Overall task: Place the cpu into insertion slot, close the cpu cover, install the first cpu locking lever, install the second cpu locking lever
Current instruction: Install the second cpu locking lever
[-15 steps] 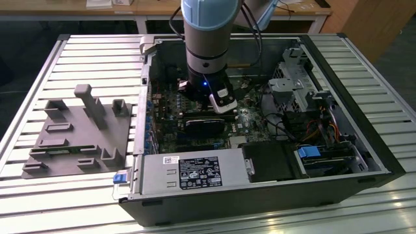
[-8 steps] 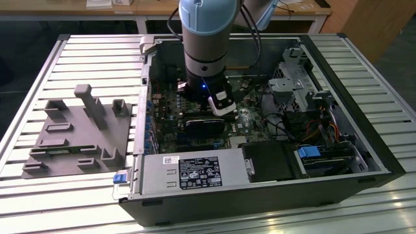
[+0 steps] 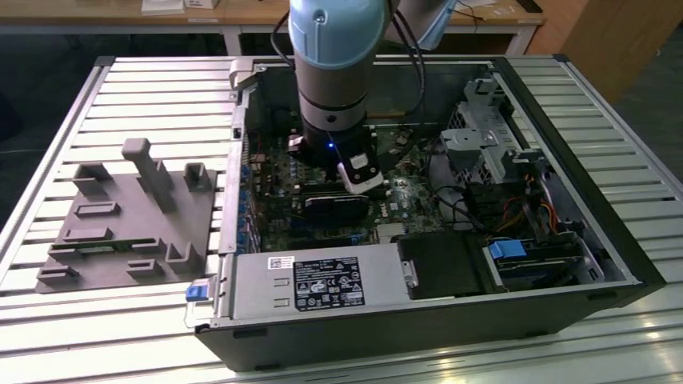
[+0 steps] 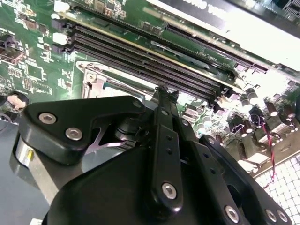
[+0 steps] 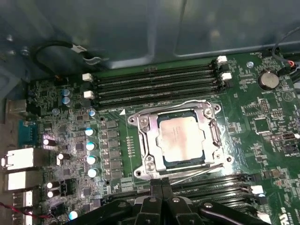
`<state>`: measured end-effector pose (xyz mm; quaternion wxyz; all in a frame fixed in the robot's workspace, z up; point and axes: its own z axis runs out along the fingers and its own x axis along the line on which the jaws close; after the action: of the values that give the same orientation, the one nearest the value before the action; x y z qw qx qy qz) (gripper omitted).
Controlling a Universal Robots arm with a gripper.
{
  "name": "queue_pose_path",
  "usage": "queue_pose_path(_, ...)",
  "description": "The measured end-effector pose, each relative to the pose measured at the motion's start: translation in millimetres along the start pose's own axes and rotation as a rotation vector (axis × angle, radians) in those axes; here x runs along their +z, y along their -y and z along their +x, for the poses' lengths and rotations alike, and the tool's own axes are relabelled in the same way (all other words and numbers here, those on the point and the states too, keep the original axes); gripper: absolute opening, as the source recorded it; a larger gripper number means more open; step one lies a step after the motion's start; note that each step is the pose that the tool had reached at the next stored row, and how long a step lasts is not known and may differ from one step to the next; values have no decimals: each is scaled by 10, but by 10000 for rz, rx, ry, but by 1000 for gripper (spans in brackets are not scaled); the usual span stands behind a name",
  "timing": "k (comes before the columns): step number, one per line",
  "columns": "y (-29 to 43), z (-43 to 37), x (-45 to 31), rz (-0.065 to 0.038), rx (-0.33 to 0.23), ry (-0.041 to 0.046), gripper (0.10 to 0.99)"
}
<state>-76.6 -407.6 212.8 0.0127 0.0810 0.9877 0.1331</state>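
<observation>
The cpu sits in the insertion slot under the lowered cpu cover; the tool hovers beside it, fingers pressed together, holding nothing.

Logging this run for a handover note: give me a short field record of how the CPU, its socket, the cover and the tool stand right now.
cpu: silver-topped chip sits in the socket, seen in the first wrist view
socket: on the green board, next to the memory slots
cover: metal frame lies flat around the chip, window over it
levers: thin wire levers lie along the socket's edges; whether they are latched cannot be told
tool: fingers together, holding nothing, just beside the socket's edge
case: open PC case, arm reaching down into it
</observation>
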Motion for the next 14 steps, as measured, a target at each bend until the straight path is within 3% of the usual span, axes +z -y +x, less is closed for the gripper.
queue_pose_path(4, 45, 25, 20, -210, 7, -23, 106)
queue_pose_path(9, 82, 45, 37, -638, 19, -59, 106)
queue_pose_path(14, 144, 53, 53, -963, 26, -81, 106)
